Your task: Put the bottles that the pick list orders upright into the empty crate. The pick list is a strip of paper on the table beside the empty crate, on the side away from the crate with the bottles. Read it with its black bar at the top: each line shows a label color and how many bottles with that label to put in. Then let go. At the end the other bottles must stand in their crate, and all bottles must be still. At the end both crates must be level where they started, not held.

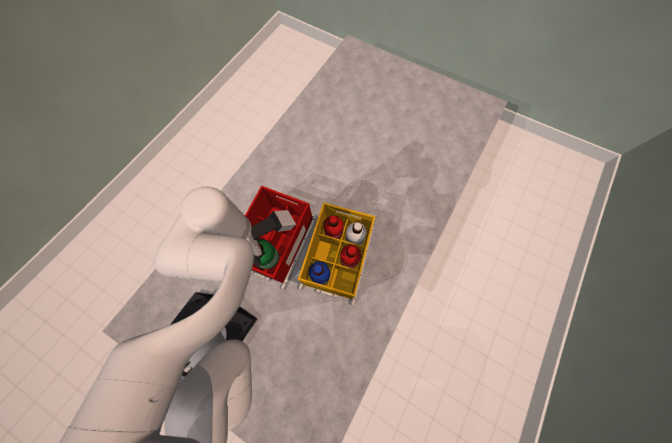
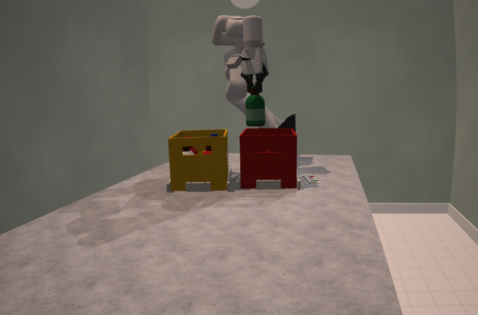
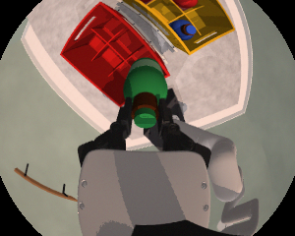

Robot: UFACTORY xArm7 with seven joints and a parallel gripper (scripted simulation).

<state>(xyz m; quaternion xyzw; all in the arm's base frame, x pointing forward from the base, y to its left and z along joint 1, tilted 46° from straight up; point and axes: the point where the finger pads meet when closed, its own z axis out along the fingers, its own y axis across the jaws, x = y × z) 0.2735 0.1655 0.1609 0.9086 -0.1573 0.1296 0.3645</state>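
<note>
My gripper [image 2: 254, 87] [image 3: 145, 105] is shut on the neck of a green bottle [image 1: 266, 255] [image 2: 255, 110] [image 3: 146, 86] and holds it upright, just above the near-arm corner of the empty red crate [image 1: 290, 208] [image 2: 268, 157] [image 3: 88, 42]. The yellow crate [image 1: 309, 256] [image 2: 197, 163] [image 3: 213, 29] stands beside it and holds two red bottles [image 1: 333, 224] [image 1: 350, 255], a white bottle [image 1: 356, 232] and a blue bottle [image 1: 318, 271] [image 3: 185, 28]. The pick list [image 2: 310, 179] lies on the table beside the red crate; its lines are too small to read.
Both crates sit on small grey feet on the grey table [image 2: 209, 252]. The arm's black base plate [image 1: 243, 323] lies near the table's edge. Tiled floor [image 2: 433, 260] runs along the table's sides.
</note>
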